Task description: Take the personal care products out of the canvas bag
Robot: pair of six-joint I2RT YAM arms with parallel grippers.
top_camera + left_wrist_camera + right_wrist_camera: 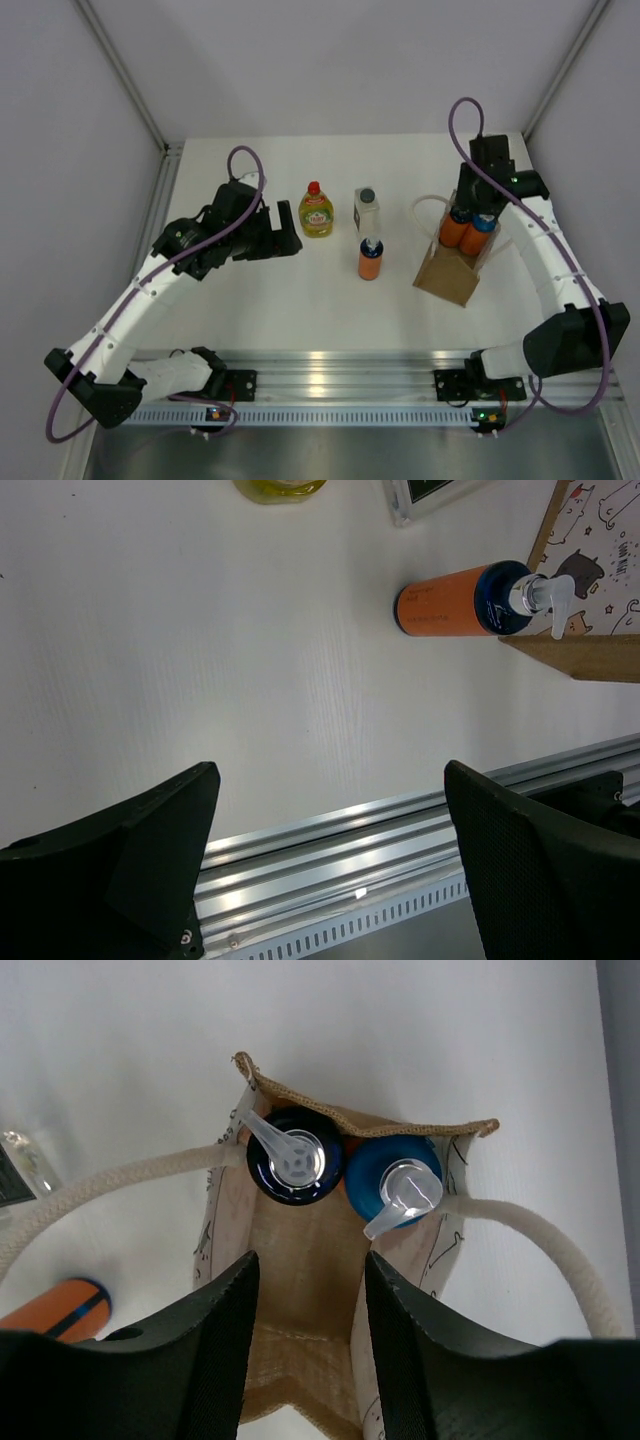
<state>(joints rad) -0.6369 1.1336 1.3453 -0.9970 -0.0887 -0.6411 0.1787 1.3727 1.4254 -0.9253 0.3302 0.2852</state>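
Canvas bag (400,1125) on tabletop (250,300), at right, two orange pump bottles (293,1157) inside.
Right pincer (308,1270) over bag mouth, partly released, gripping nothing; left pincer (330,772) released, empty.

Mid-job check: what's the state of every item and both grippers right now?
Canvas bag: upright, open.
Dark-blue-topped orange bottle: in bag, upright.
Lighter-blue-topped orange bottle: in bag, upright.
Third orange bottle: standing on table.
Yellow-green bottle: standing on table.
Whitish bottle: standing on table.
Left gripper: open, empty.
Right gripper: open, empty, above bag.
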